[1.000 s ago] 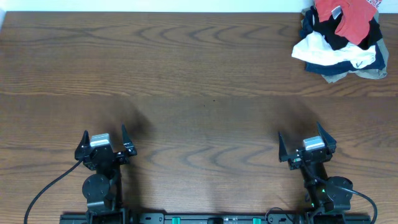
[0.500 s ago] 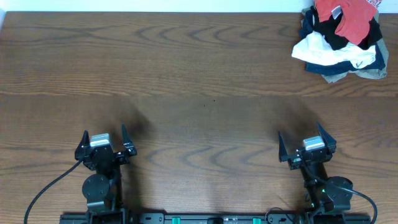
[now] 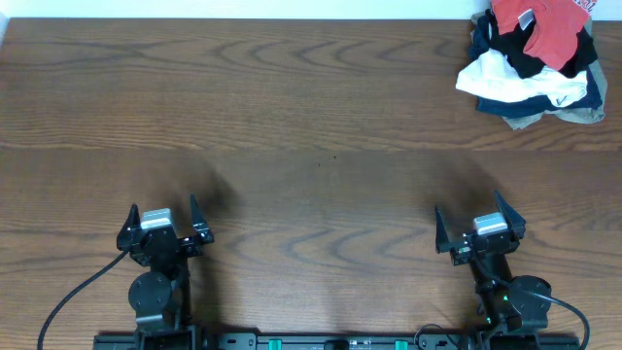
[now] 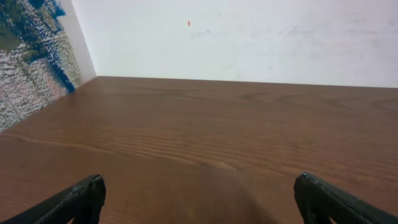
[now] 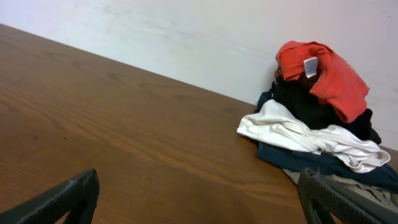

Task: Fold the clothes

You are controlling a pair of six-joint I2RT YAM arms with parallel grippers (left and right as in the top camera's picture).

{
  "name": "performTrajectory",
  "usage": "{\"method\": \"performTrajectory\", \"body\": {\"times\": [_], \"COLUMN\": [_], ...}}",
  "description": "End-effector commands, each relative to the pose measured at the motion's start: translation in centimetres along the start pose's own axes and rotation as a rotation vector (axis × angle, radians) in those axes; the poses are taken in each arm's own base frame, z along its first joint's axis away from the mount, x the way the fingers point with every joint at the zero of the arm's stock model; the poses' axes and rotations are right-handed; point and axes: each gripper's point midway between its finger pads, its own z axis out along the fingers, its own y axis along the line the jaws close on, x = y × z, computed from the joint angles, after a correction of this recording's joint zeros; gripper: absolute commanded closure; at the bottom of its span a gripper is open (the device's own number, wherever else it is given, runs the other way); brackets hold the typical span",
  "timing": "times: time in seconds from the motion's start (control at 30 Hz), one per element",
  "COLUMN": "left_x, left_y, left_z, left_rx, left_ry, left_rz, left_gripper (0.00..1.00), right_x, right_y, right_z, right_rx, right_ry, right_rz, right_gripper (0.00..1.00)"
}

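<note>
The coral-red T-shirt (image 3: 542, 27) lies crumpled on top of a heap of garments at the table's far right corner, its white neck tag showing. It also shows in the right wrist view (image 5: 329, 78), far ahead and to the right. My left gripper (image 3: 163, 220) is open and empty near the front left edge; its fingertips frame bare wood in the left wrist view (image 4: 199, 196). My right gripper (image 3: 480, 227) is open and empty near the front right edge, far from the shirt, and shows in the right wrist view (image 5: 199, 196).
The heap under the shirt holds black, white, navy and tan garments (image 3: 525, 87), seen also in the right wrist view (image 5: 311, 140). A white wall runs along the table's far edge (image 4: 249, 37). A patterned surface stands at the left (image 4: 31, 56).
</note>
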Motion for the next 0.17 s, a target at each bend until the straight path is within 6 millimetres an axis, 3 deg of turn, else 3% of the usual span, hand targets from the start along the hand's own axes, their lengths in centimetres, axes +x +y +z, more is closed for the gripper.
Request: {"method": "performTrajectory", "body": {"times": [0.0,0.13], "left_x": [1.71,1.71], "left_y": [0.51,0.52], "left_z": [0.05,0.05], "left_rx": [-0.029,-0.029], "left_ry": [0.055,0.055], "left_rz": [0.018,0.018], "left_gripper": [0.02,0.02], "right_x": [0.14,0.14], "right_y": [-0.29,-0.29], "right_z": [-0.03,-0.03], "right_rx": [0.012,0.012], "right_ry": [0.002,0.002], "right_rz": [0.013,0.013], "right_gripper": [0.01,0.01]}}
